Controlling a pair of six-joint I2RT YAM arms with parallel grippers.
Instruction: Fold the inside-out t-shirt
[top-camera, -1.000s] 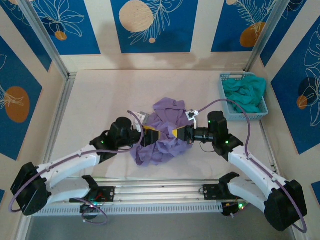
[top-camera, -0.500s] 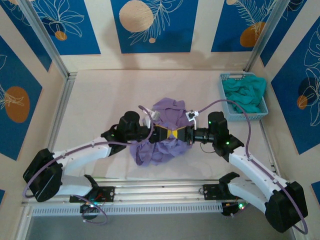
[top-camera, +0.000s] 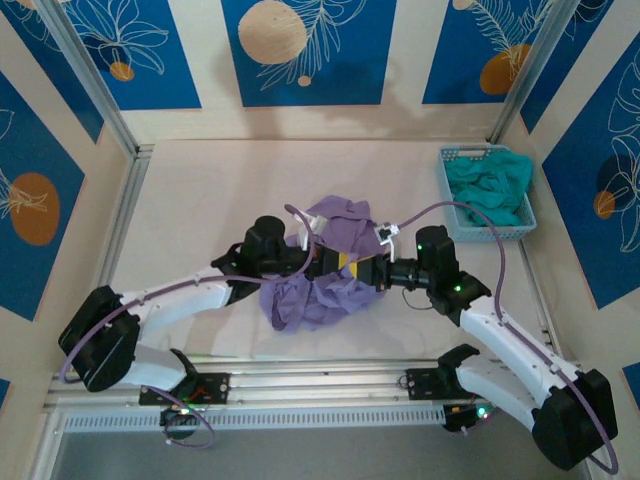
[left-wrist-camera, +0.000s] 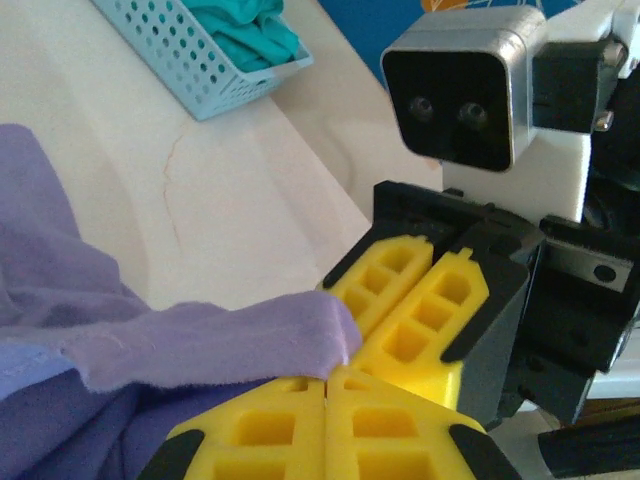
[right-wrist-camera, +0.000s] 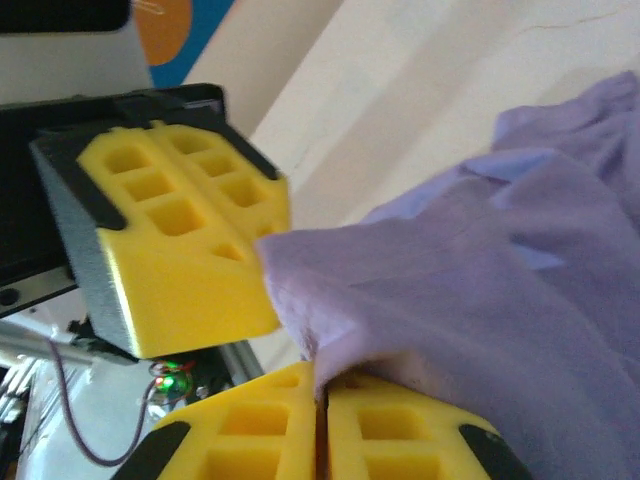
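Note:
The inside-out t-shirt (top-camera: 318, 290) lies crumpled in a lavender heap at the middle of the table. Both grippers meet tip to tip over its right side. My left gripper (top-camera: 333, 263) reaches in from the left, and its yellow jaws (left-wrist-camera: 327, 378) are shut on a raised fold of the t-shirt (left-wrist-camera: 200, 345). My right gripper (top-camera: 356, 268) comes from the right and faces the left one. Its jaws (right-wrist-camera: 318, 372) are pressed nearly together, with the same fold of the t-shirt (right-wrist-camera: 440, 300) caught in the seam. Each wrist view shows the other gripper's yellow fingers (left-wrist-camera: 415, 310) (right-wrist-camera: 185, 250) close by.
A light blue basket (top-camera: 447, 190) holding a teal garment (top-camera: 492, 182) stands at the back right, also seen in the left wrist view (left-wrist-camera: 190, 70). A metal rail (top-camera: 320, 385) runs along the near edge, and frame posts stand at the back corners.
My left arm has reached right across the t-shirt to meet the right gripper, and its jaws have closed on the fold. The right arm has barely moved.

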